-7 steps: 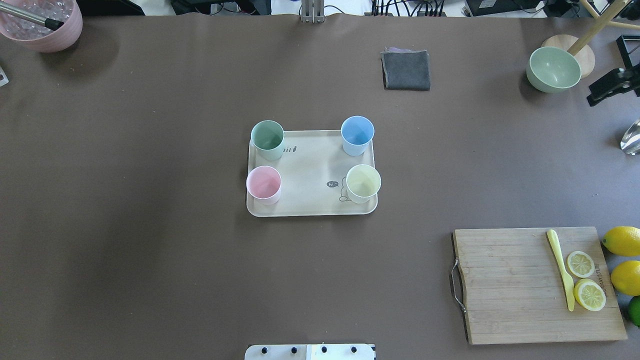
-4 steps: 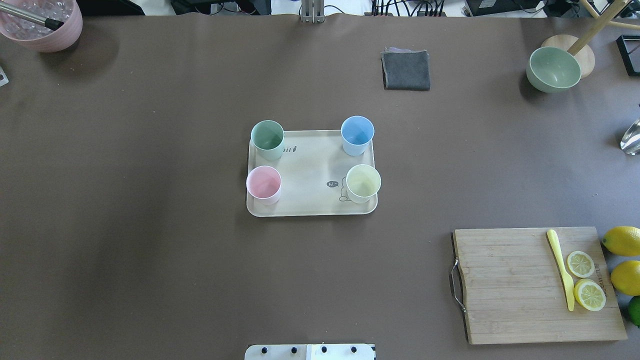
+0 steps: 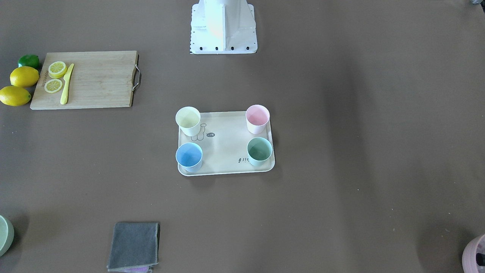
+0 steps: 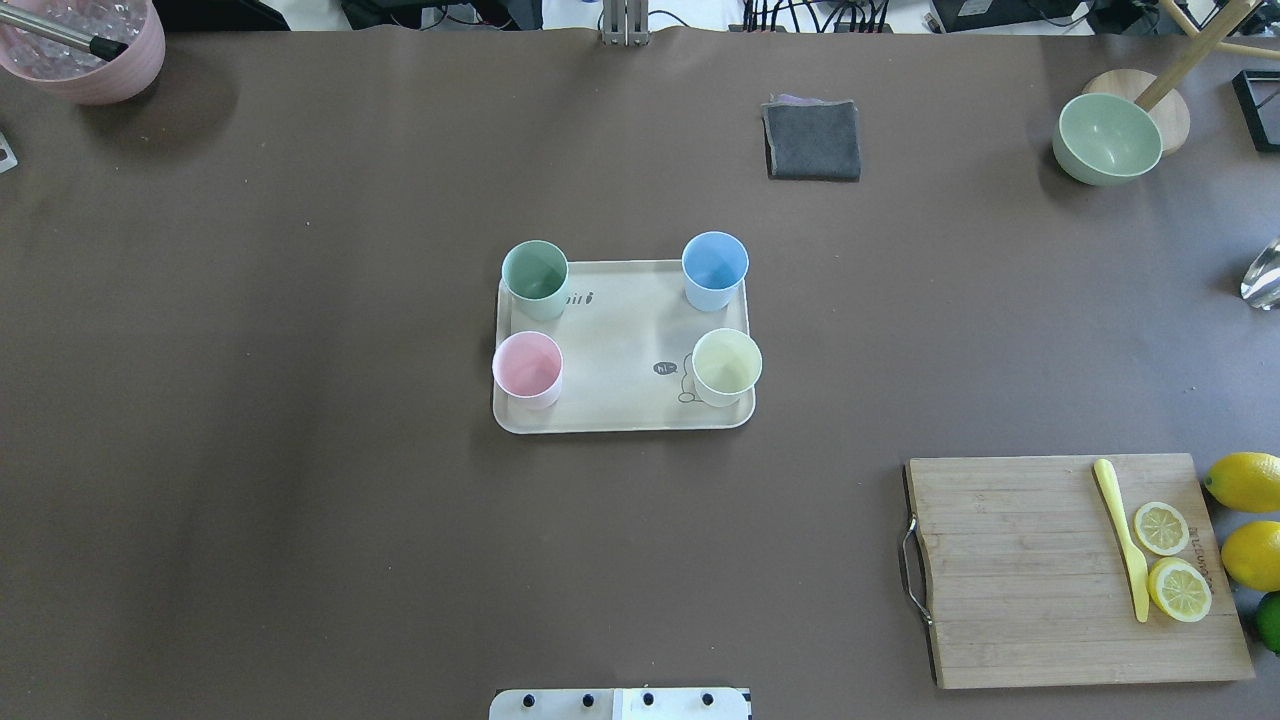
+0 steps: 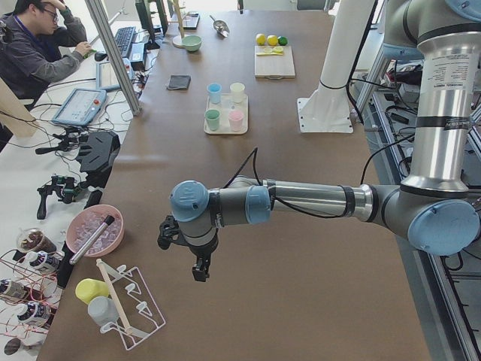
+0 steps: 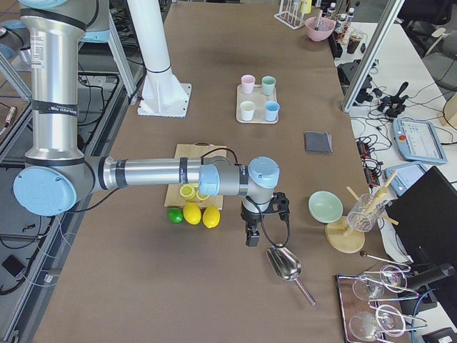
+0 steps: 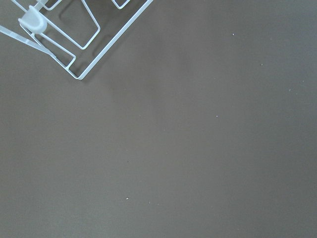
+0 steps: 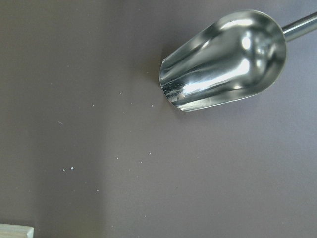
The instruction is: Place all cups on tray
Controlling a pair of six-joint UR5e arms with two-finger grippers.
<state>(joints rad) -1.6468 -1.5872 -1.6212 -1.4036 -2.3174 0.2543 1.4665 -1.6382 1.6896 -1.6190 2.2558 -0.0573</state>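
Note:
The cream tray (image 4: 620, 340) lies at the table's middle. Four cups stand upright on it, one near each corner: mint green (image 4: 535, 272), light blue (image 4: 715, 262), pink (image 4: 527, 364) and yellow (image 4: 726, 362). The front-facing view shows the same tray (image 3: 225, 148). Neither gripper is near it. My left gripper (image 5: 199, 271) hangs over bare table at the left end, seen only in the exterior left view. My right gripper (image 6: 251, 239) hangs at the right end, seen only in the exterior right view. Both are open.
A wooden cutting board (image 4: 1020, 570) with lemon slices and a yellow knife lies front right, whole lemons beside it. A grey cloth (image 4: 812, 140), a green bowl (image 4: 1108, 135) and a pink pot (image 4: 85, 45) sit at the back. A metal scoop (image 8: 223, 59) lies under my right wrist, a wire rack (image 7: 74, 29) near my left.
A dark gripper at the overhead view's right edge one second ago has left that view. The cups and tray have not moved.

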